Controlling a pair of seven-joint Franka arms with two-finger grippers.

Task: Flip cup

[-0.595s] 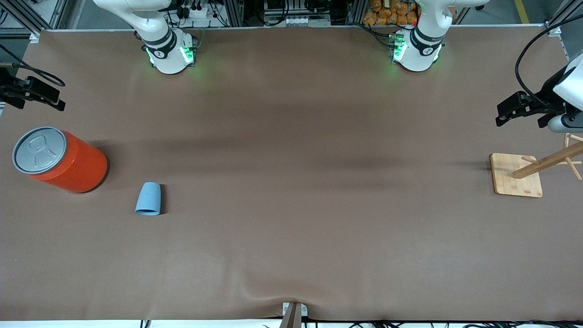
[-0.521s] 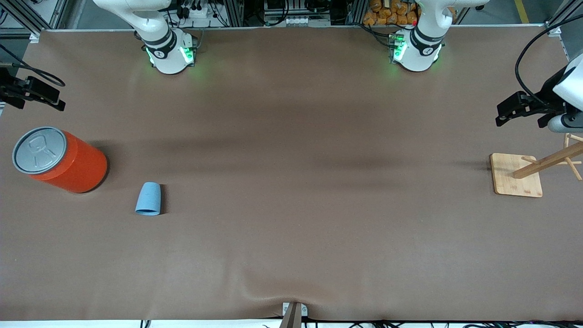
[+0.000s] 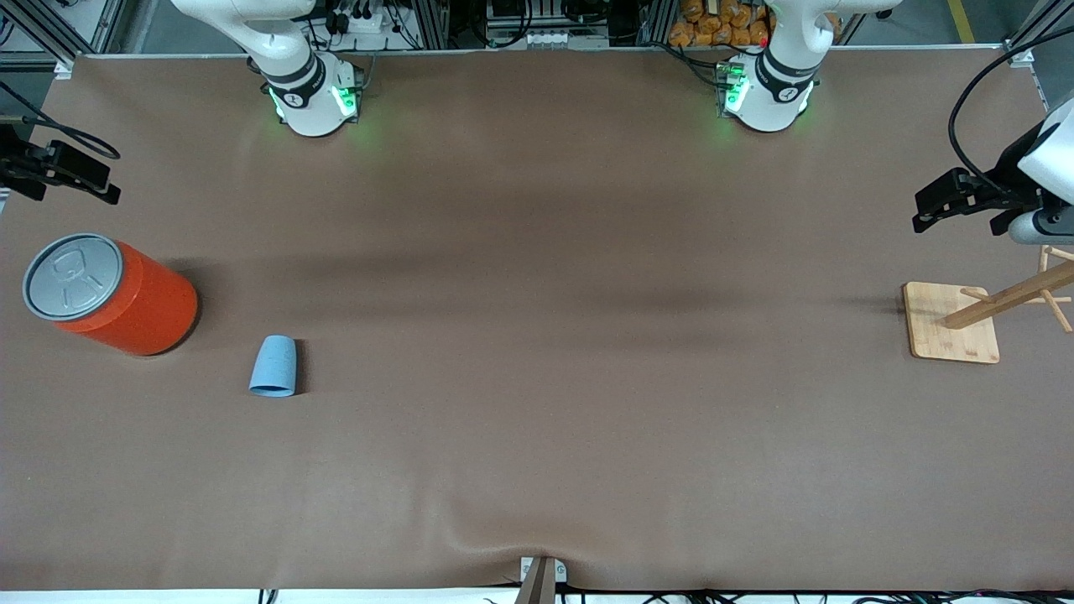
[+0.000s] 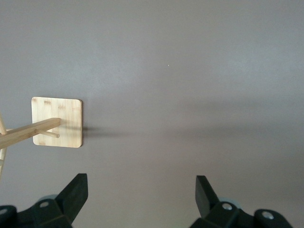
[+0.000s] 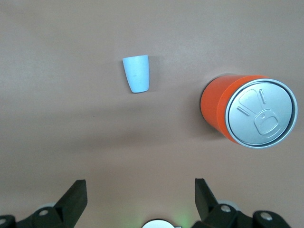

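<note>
- Plainly, the cup [image 3: 273, 366] is the nearest thing to the front camera, lying alone on the brown table [image 3: 537, 470] toward the right arm's end. Its wider rim looks to face the front camera with the narrow closed end pointing away, so it seems to lie on its side, which would explain why a flip is asked for. No writing shows on it.
- Just farther from the camera and closer to the table's edge stands an orange can [image 3: 113, 295], upright, near the cup but not touching it. Its grey lid carries only a pull-tab outline; no brand or text can be read.
- At the left arm's end a wooden stand [image 3: 952, 323] sits on its square base, well apart from the cup and probably not part of this job.
- The right gripper [image 5: 140, 202] hangs high over the can's end of the table, jaws spread wide and empty. It is the better placed for the cup.
- The left gripper [image 4: 141, 194] waits above the table beside the wooden stand, jaws likewise released, holding nothing.
- The only readable mark is a small numeral on each arm's base collar.
</note>
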